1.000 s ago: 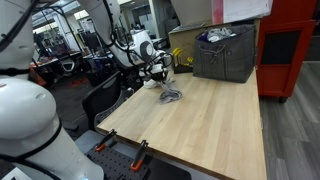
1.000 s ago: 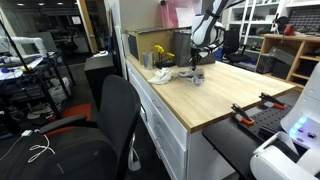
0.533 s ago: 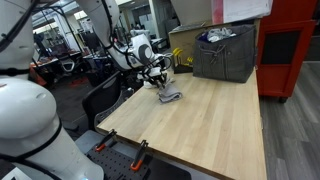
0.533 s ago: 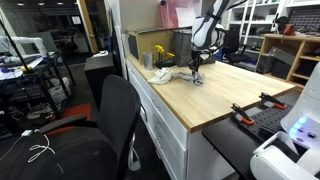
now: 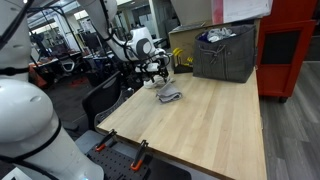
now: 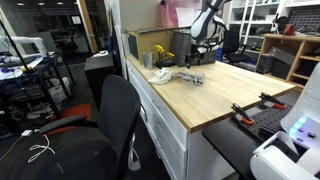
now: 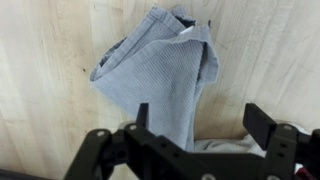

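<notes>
Open gripper (image 5: 159, 72), raised off the counter (image 5: 215, 125) in both exterior views, with nothing held. Seen again at (image 6: 197, 61), hanging from the arm above the counter's (image 6: 225, 95) far part.

Below it and just to one side, a grey cloth (image 5: 170, 96), lying flat on the wood, folded and rumpled, not far from the counter's edge. Same cloth at (image 6: 188, 78), spread low along the surface.

From the wrist view, looking straight down: cloth (image 7: 160, 75) folded into a rough wedge, broad at the top, narrowing toward the gripper (image 7: 205, 125). Black fingers (image 7: 265, 125) set wide apart at the bottom of the picture, one just over the cloth's narrow end, the other over bare counter (image 7: 40, 40). No contact to be made out between fingers and cloth. A small pale patch between the fingers at the lower edge, too little in view to name.

Around it in an exterior view: a dark grey bin (image 5: 225, 52) at the back of the counter, well apart from the cloth; a red cabinet (image 5: 290, 45) beside the bin; orange-handled clamps (image 5: 140, 148) on the near edge. In an exterior view, a black chair (image 6: 110, 120) on the floor beside the counter.
</notes>
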